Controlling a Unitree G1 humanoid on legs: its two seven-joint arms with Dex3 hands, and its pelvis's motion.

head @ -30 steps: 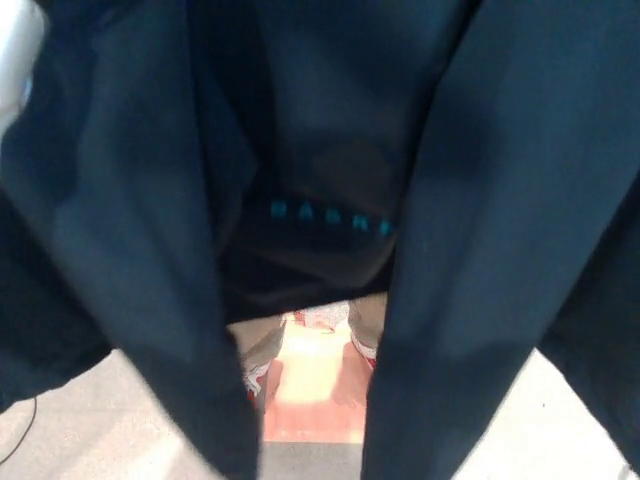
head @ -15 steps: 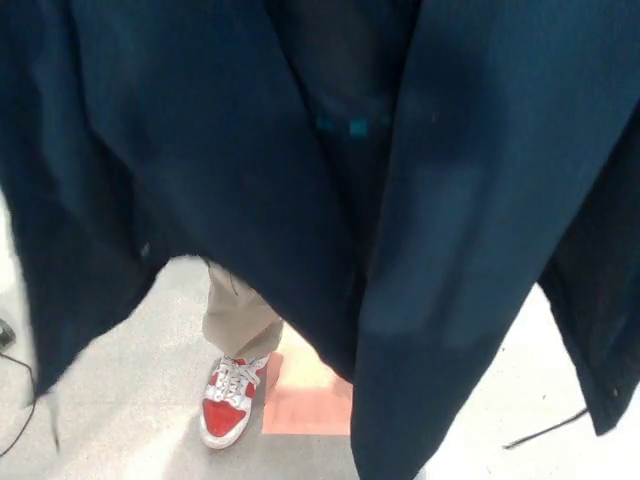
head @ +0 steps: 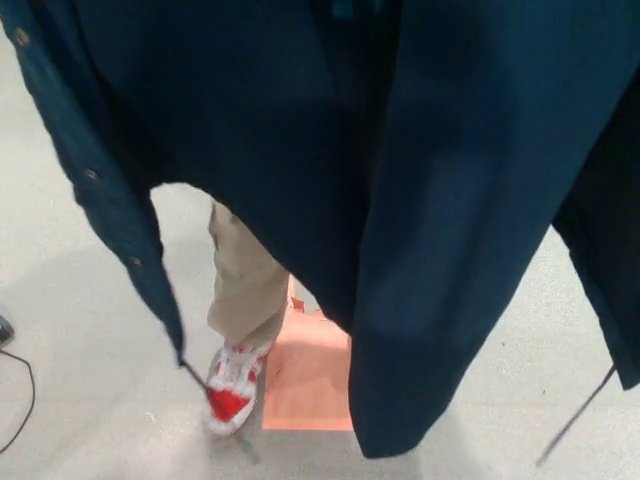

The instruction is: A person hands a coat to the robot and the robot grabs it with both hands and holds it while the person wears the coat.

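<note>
The coat (head: 420,200) is filling a little over half of the head view, dark navy, hanging from above down toward the floor (head: 80,300). My hands are not showing anywhere, so I cannot tell whether my fingers are wide, narrow or holding the cloth; I am judging only from how the coat is hanging that something above is carrying it.

Risks, biggest first. The coat is blocking much of what I see, so I am working blind on the person's arms and could be holding it at the wrong height or angle for the sleeves. The long right panel is hanging low, near the orange floor mark (head: 310,385); if my hold slackens, the hem could drag. The left front edge with its small buttons (head: 90,175) is swinging out loose near the person's leg (head: 245,285), and a thin cord (head: 575,420) is dangling at the right; either could be snagging as the person turns. The red and white shoe (head: 232,392) is blurred, so I judge that foot is moving and could step on a trailing edge.

Writing: a faint teal mark at the top, unreadable. No brand legible.
</note>
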